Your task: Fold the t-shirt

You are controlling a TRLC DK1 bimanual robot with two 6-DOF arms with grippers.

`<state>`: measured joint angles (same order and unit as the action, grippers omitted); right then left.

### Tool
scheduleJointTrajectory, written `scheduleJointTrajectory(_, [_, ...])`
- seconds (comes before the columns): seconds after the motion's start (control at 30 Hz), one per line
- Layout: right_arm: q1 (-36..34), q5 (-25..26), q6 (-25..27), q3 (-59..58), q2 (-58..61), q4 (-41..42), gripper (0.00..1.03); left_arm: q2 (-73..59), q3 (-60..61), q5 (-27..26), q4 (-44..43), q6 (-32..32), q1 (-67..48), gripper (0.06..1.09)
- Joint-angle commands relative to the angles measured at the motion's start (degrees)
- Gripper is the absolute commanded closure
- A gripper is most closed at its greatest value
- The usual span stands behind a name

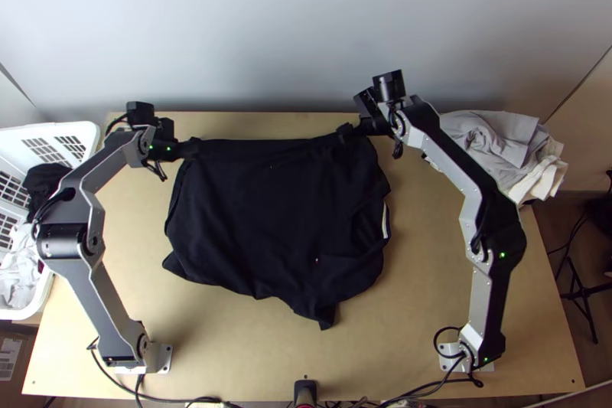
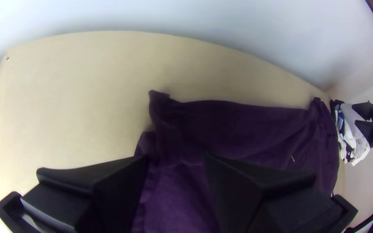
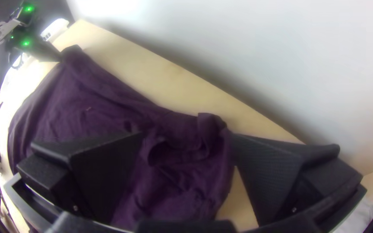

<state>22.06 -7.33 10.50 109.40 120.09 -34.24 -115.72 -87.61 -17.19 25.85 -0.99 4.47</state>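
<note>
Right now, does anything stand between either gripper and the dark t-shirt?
Nothing visible does. The left gripper and the right gripper are open at opposite ends of the shirt's far edge, with fabric showing between their fingers. The pale clothes lie off to the right, out of the way.

Wooden table: dark t-shirt spread, pale cloths heaped.

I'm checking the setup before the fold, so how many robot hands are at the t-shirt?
2. The left hand is at the far left corner of the black t-shirt, and the right hand is at its far right corner.
</note>
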Motion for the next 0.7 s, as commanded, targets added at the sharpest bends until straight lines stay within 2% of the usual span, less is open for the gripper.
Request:
scheduleJointTrajectory(0.0, [1.40, 0.04, 0.31, -4.11, -3.20, 0.05, 0.10, -3.11, -1.95, -0.12, -0.18, 1.17, -0.60, 0.58])
scheduleJointTrajectory(0.1, [1.31, 0.04, 0.75, -5.17, -2.93, 0.14, 0.10, -3.90, -3.35, -0.12, -0.18, 1.08, -0.51, 0.79])
scheduleJointTrajectory(0.17, [1.14, 0.04, 0.92, -5.34, -1.88, 0.14, 0.11, -3.81, -3.70, -0.12, -1.41, 0.91, -0.60, 1.04])
scheduleJointTrajectory(0.43, [-0.09, -0.23, 0.40, 1.86, 7.70, -0.21, 0.11, -4.95, -9.68, -0.12, -1.32, -1.91, -0.43, 1.05])
scheduleJointTrajectory(0.67, [0.00, -4.27, 0.66, 12.85, 15.96, -7.77, 0.16, -7.15, -14.25, -0.12, -0.45, -2.08, -0.43, 1.05])
